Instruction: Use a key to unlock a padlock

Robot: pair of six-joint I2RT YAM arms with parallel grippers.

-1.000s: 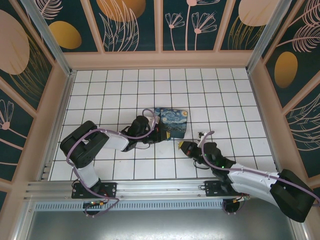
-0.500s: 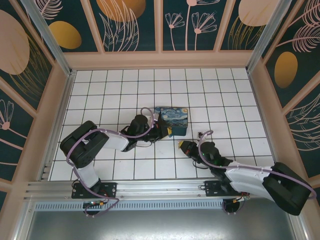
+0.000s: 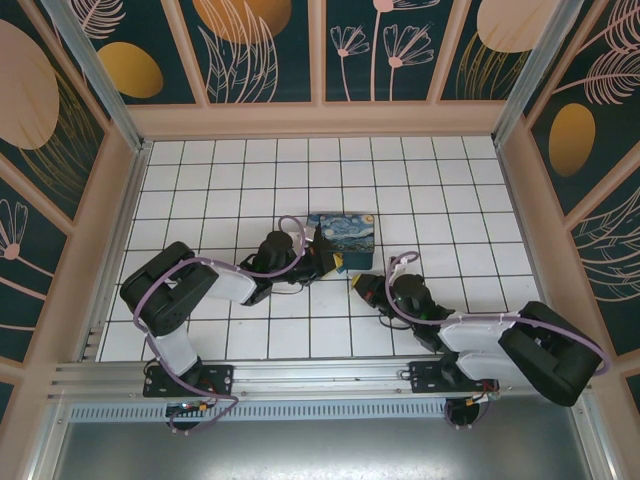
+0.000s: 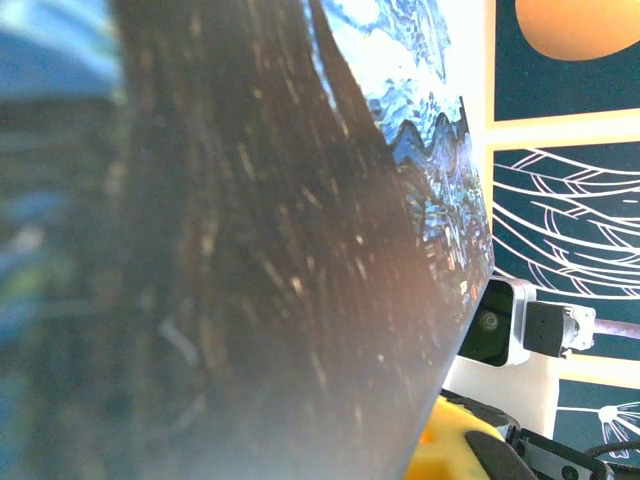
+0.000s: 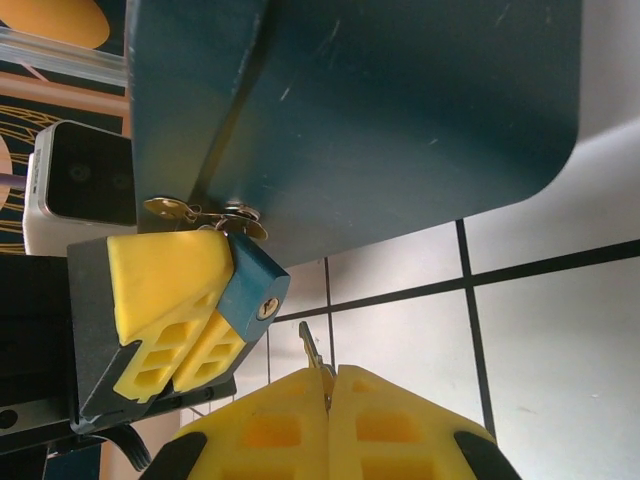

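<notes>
Tiled floor (image 3: 200, 180) bears a printed box (image 3: 345, 235), padlock (image 5: 250, 285) at its latch (image 5: 205, 210)

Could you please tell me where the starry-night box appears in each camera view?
Top external: the starry-night box sits just above the picture's centre.
Left wrist: the box runs down the middle, very close and blurred.
Right wrist: its plain dark side spans the top.
Shared landmark: the walls' orange ovals.

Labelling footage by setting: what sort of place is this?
Probably a staged robot test cell, not a real room: printed floral wall panels box in a white tiled floor, and the left arm and right arm are bolted to a metal rail at its near edge.
</notes>
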